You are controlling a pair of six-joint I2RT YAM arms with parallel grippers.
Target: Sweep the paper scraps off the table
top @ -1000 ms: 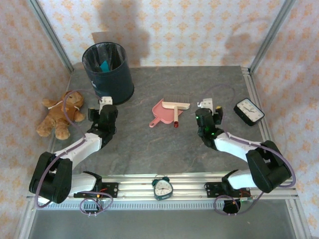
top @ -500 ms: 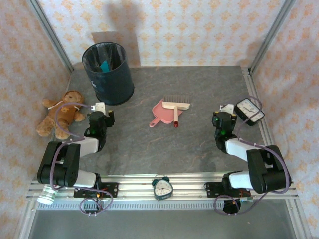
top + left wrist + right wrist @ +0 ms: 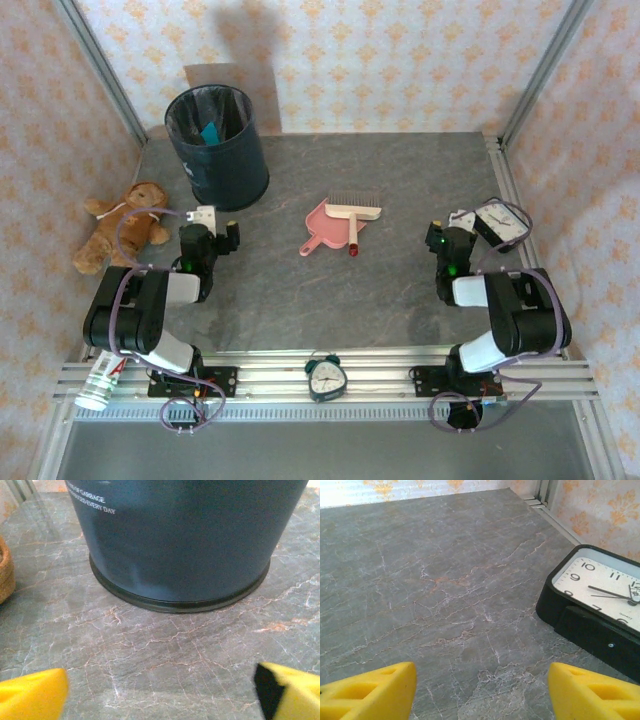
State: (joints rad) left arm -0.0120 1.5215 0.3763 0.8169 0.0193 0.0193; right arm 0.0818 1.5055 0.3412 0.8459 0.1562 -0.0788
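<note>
Hanging low over the tabletop [image 3: 300, 300], the left end effector [image 3: 215, 232] points toward the far left. The wrist view has its yellow fingertips [image 3: 30, 697] spread wide at the two bottom corners, bare grey stone between them, nothing pinched. Just beyond stands the dark blue bin [image 3: 185, 540], upright, black base ring flat on the stone, white lettering high on its wall. From above, the bin sits toward the far-left corner with a black liner inside, and one teal paper scrap [image 3: 210, 132] lies down in it. Right end effector [image 3: 455, 225] is low at the right side, its arm folded close to its base. Its yellow fingertips [image 3: 370, 692] likewise stand apart, holding nothing, veined stone showing in the gap. Just to its right, a black square clock [image 3: 600, 605] sits tilted with its white dial up, close to the right rail; whether it touches the end effector I cannot tell. Centre of the tabletop, well apart from both arms: a pink dustpan [image 3: 318, 232] with a cream brush [image 3: 352, 213] lying across it, bristles toward the far side, red handle tip toward the near. Brown teddy bear [image 3: 120, 228] sprawls at the left edge. Small teal alarm clock [image 3: 326, 376] stands on the near aluminium rail between the two arm bases.
</note>
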